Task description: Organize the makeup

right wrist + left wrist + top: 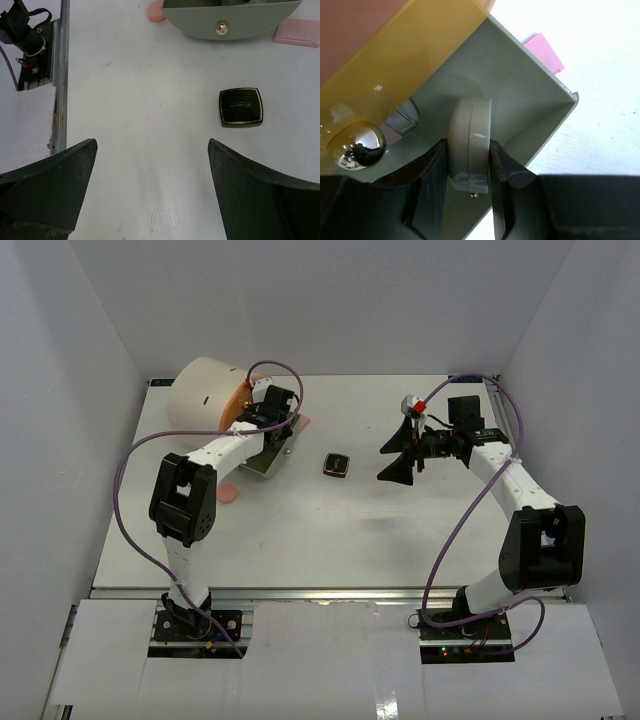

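My left gripper (272, 436) reaches into a grey-green drawer (262, 462) pulled out of the cream cylinder (203, 392). In the left wrist view the gripper (470, 152) is shut on a round grey jar (470, 135) held on edge inside the drawer (520, 90). A black-gold square compact (337, 464) lies mid-table and also shows in the right wrist view (241, 106). My right gripper (392, 460) is open and empty above the table, right of the compact; it appears in its own view (152, 145). The tan bottles and black jars are out of view.
A round pink pad (228, 493) lies left of the drawer. A rectangular pink pad (300, 422) lies right of it, seen too in the wrist views (545, 52) (297, 32). The yellow drawer front (405, 55) has a metal knob (357, 145).
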Tool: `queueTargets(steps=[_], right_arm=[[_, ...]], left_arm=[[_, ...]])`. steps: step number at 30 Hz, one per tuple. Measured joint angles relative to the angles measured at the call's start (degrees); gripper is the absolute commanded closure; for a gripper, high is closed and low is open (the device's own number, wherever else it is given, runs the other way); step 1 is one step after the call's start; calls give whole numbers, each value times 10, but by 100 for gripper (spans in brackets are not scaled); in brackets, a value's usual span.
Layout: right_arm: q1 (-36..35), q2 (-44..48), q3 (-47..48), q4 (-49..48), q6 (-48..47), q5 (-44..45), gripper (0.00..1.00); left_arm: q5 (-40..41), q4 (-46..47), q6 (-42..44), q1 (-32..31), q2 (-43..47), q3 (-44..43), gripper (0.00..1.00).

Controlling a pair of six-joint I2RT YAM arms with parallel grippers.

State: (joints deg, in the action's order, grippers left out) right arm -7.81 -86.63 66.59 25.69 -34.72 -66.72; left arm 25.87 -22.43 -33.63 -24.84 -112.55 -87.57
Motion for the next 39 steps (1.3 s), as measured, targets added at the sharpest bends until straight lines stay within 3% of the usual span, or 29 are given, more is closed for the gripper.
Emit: queueTargets(steps=[2, 13, 27, 35, 39], right_arm=[[0, 0, 0, 0, 0, -1, 2], [2, 0, 0, 4, -1, -3, 2], [2, 0, 0, 4, -2, -5, 2], [3, 0, 0, 5, -2, -6, 2], [3, 0, 0, 7, -2, -6, 2]], left_arm=[[0, -1, -4, 0, 0, 1, 58], [-11, 2, -6, 1, 19, 17, 38], [-31, 20, -1, 4, 130, 63, 39], [-136, 74, 61, 4, 220, 133, 39], [-192, 82, 91, 4, 262, 200, 29]])
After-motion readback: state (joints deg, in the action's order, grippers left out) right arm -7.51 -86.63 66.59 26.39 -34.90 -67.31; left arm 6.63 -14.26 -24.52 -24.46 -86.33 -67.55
